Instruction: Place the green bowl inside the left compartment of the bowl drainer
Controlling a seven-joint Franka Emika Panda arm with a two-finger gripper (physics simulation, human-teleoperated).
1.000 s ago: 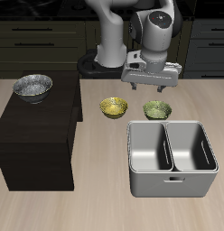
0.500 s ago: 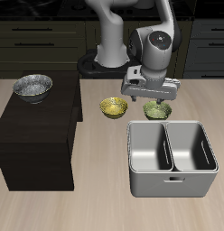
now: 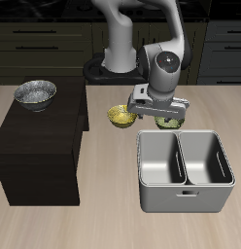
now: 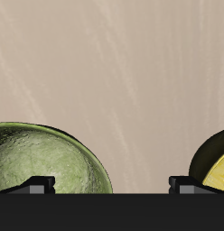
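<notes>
We hold the gripper (image 3: 163,115) low over the green bowl (image 4: 46,162), which sits on the table (image 3: 113,185) just behind the bowl drainer (image 3: 186,198); our jaws are spread and grasp nothing, straddling the gap toward the yellow bowl (image 3: 119,117), seemingly lining up on the green rim

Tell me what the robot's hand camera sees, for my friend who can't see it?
A shiny green bowl and part of a yellow bowl sit apart on a pale wooden table. The dark tips of the gripper poke in at one edge, one by each bowl.
</notes>
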